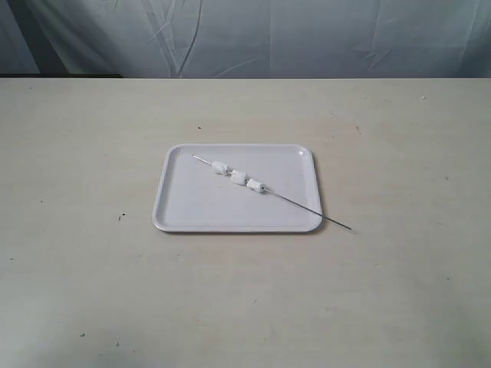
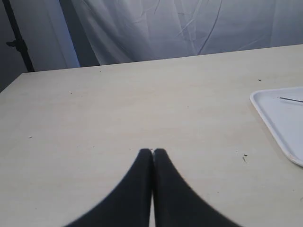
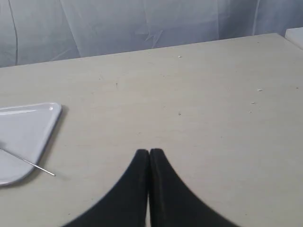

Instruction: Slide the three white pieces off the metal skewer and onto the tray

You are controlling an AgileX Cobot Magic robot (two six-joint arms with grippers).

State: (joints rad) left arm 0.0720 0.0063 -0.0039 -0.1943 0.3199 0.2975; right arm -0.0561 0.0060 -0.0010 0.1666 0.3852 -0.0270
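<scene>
Metal skewer (image 1: 295, 202) bearing 3 white pieces (image 1: 238, 178) crosses tray (image 1: 192, 207); left pincer (image 2: 152, 152), right pincer (image 3: 149, 152) clenched.

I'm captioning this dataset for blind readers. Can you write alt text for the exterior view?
A thin grey metal skewer threaded through three small white chunks lies diagonally on a flat white rectangular plastic tray, one end poking past the tray's near right corner. The tray sits on a pale beige table.

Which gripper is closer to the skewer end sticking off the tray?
Right. The right gripper is well off the side of the tray where the skewer overhangs; the left gripper is off the tray's opposite side.
</scene>
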